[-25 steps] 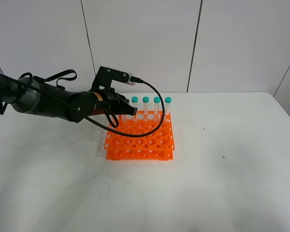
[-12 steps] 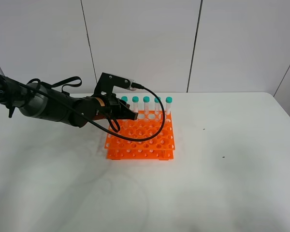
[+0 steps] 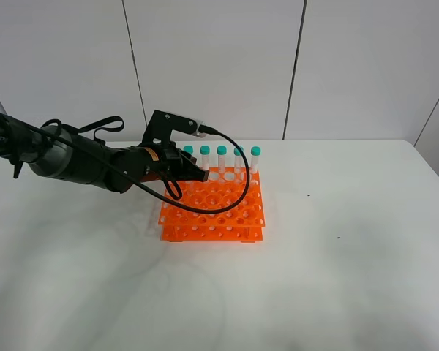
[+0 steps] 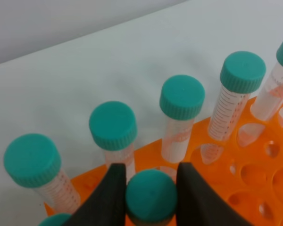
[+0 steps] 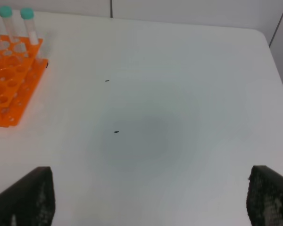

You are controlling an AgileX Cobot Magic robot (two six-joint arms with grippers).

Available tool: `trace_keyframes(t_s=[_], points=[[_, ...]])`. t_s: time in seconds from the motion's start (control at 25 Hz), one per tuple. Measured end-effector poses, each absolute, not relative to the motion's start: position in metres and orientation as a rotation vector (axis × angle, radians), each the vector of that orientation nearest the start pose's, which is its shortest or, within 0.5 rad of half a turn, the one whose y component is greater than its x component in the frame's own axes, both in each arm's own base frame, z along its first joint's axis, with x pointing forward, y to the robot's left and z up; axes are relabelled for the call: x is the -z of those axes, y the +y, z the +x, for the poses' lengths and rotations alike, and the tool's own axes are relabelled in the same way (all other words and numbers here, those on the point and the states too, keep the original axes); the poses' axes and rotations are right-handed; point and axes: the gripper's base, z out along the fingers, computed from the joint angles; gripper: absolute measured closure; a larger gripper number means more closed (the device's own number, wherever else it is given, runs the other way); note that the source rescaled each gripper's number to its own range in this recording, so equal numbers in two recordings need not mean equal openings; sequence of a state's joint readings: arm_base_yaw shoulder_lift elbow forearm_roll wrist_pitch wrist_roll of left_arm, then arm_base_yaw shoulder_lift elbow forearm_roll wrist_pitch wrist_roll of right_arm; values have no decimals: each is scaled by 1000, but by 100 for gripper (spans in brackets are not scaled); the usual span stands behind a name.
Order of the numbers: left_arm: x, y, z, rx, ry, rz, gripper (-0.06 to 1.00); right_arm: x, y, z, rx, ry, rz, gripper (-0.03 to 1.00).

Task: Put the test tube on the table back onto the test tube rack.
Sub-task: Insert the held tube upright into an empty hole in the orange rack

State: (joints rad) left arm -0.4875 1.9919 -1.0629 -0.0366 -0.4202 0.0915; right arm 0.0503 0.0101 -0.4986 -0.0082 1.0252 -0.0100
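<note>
Over the back rows of the test tube rack [image 3: 212, 208], the left gripper [image 4: 150, 195] reaches in from the left arm [image 3: 73, 157], and its two dark fingers [image 4: 114, 193] are pinched on the teal cap of the test tube [image 4: 151, 197], one finger on each side of the cap. That tube sits upright between the fingers, just in front of the rack's rear row; whether its tip is seated in a hole cannot be told, since the fingers and cap hide the body. Behind it, along the rack's far edge, capped tubes [image 4: 181, 96] stand upright in a line, their clear bodies showing printed scales, and in the high view five teal caps [image 3: 221, 151] show above the orange grid. A black cable [image 3: 234, 157] loops from the wrist camera mount down across the rack's top. The rack rests on the white surface [image 3: 336, 278], with most of its nearer holes unfilled. Well to the right of the rack, the right gripper [image 5: 151, 197] hangs over bare surface with its fingers [image 5: 30, 195] spread wide apart and holding nothing; the rack's corner [image 5: 12, 82] shows at the edge of that wrist view, and two small dark specks [image 5: 116, 132] lie on the surface between.
</note>
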Motion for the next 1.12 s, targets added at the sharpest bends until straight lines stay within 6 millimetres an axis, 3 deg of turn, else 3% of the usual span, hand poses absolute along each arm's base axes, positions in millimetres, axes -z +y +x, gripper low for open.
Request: trace_keyframes(t_s=[0.08,0.28,0.6,0.8,1.04,1.12], points=[[-155,-194,369,262,1931,530,91,-280,-1,-2,-16,2019,-61,8],[-157,-194,369,264,1928,527,61,-280,-1,-2,-16,2019,-61,8],[-177,-193,366,277,1897,506,52,-280,-1,-2,-16,2019,-61,8],[-215,-189,357,289,1859,499,40,-280,-1,-2,-16,2019,-61,8],[-268,-181,332,290,1856,533,35,-280,-1,-2,-16,2019,-61,8],[-280,-178,323,279,1861,557,28,-280,-1,-2,-16,2019,-61,8]])
